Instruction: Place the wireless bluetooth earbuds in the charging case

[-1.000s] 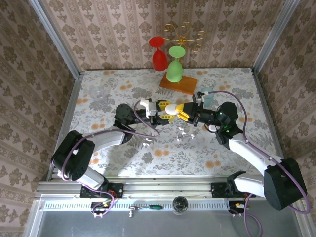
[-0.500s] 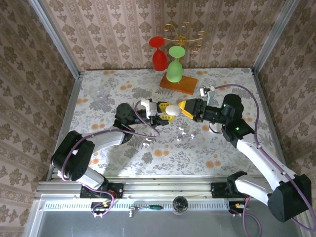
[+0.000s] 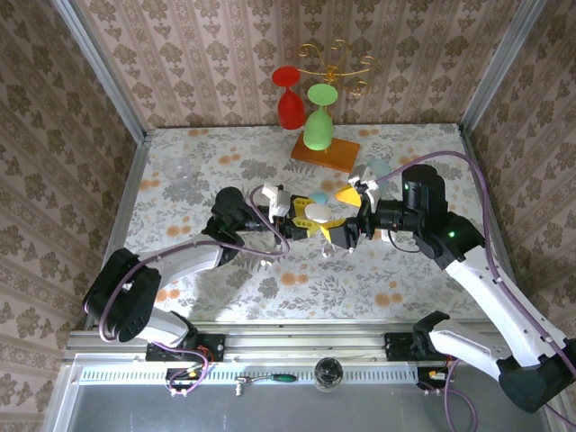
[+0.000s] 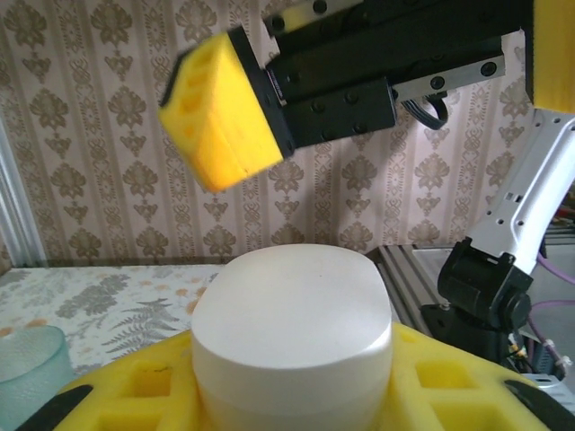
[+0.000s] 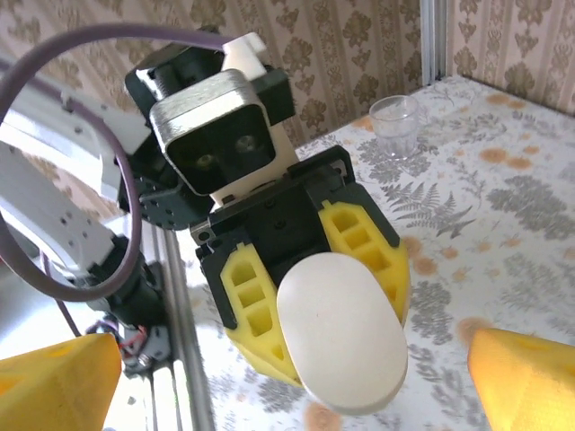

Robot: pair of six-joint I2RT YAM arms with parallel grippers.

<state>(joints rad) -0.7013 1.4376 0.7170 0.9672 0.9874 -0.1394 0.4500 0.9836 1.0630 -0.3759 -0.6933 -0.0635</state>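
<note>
The charging case (image 3: pixel 317 213) is a white pebble-shaped shell, closed, with my left gripper (image 3: pixel 310 220) shut on it above the middle of the table. In the left wrist view the case (image 4: pixel 292 332) sits between that gripper's yellow fingers (image 4: pixel 117 395). My right gripper (image 3: pixel 340 216) faces it, open wide, with one finger on each side of the case and touching nothing. In the right wrist view the case (image 5: pixel 341 346) shows in the left gripper (image 5: pixel 328 305). A tiny white earbud (image 3: pixel 267 264) lies on the tablecloth near the left forearm. Other small white pieces show just in front of the grippers.
A wooden board (image 3: pixel 325 151) with red and green upturned glasses stands at the back. A small light blue piece (image 3: pixel 319 197) lies just behind the case. A clear cup (image 5: pixel 395 121) sits at the table's left, a pale cup (image 3: pixel 378 168) at the right.
My right gripper opened wide and let go of the case, and its arm lifted and swung. The left gripper carried the case a little nearer.
</note>
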